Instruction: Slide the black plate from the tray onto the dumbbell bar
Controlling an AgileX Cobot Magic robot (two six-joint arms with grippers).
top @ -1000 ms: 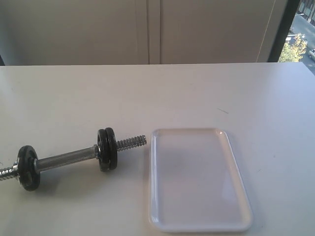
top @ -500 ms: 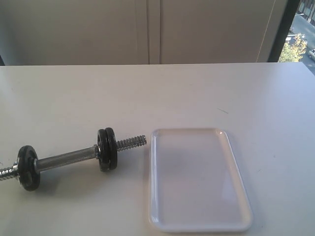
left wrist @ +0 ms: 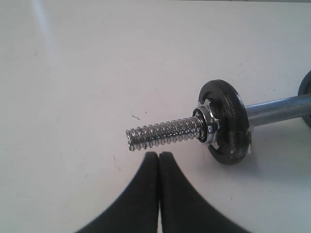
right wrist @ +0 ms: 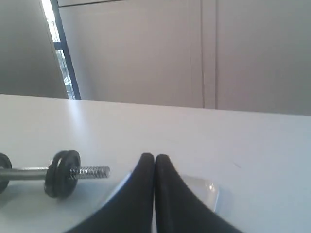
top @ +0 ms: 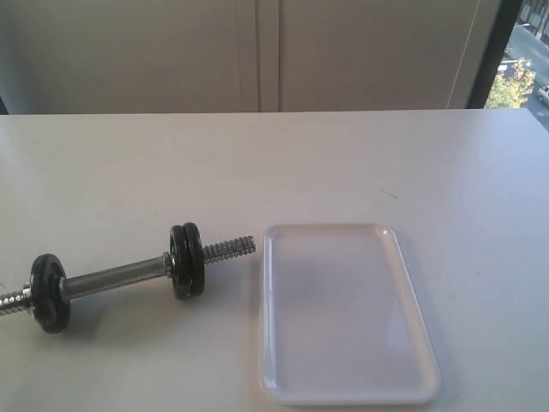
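Dumbbell bar (top: 116, 279) lies flat on the white desk (top: 343, 163), at 9 o'clock from the tray (top: 268, 326). Its axis runs roughly 8 to 2 o'clock. One threaded end (top: 230, 249) points at the tray's rim and stops just beside it, with a small gap showing.

Black plate (top: 195, 257) stands upright on the bar. It is the outer of two discs pressed face to face, on the thread side. Its partner disc (top: 177, 263) sits against it on the smooth-shaft side. A third disc (top: 47, 292) rides well apart toward the 8 o'clock end, with a chrome collar (left wrist: 206, 127) snug against its outer face.

Left fingers (left wrist: 143, 194) are clenched, tip to tip, grasping nothing. Their tips sit near that end's threaded stub (left wrist: 163, 133) but do not touch it.

Right fingers (right wrist: 141, 194) are likewise clenched on nothing. A tray corner shows just behind them, and the bar lies off to one side.
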